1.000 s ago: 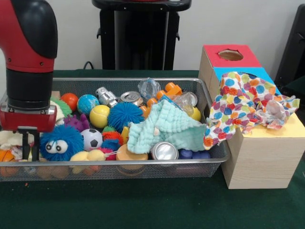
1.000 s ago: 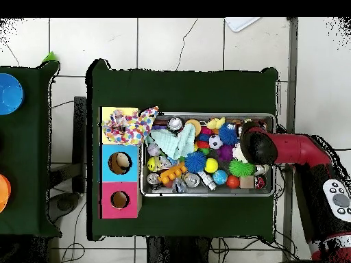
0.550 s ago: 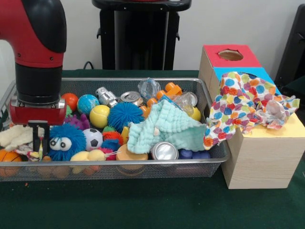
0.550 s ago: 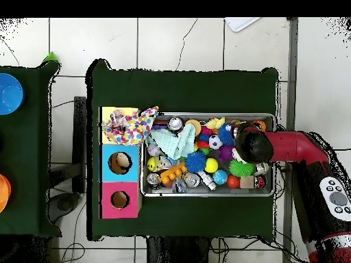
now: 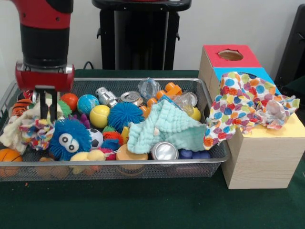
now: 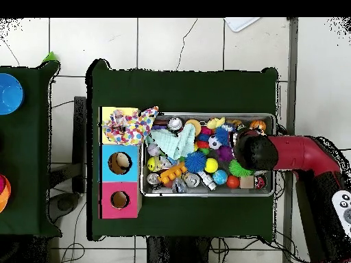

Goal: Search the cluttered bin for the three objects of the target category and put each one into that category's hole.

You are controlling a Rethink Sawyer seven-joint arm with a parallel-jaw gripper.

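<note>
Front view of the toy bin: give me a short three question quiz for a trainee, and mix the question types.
1. True or false: the spotted cloth is draped over the top of the wooden box.
2. Which thing does the gripper hold above the bin? A: patterned rag. B: soccer ball. C: drink can.
3. Fill in: the uncovered round hole at the box's far end sits in a ___ panel.

Key: 1 true. 2 A. 3 red.
</note>
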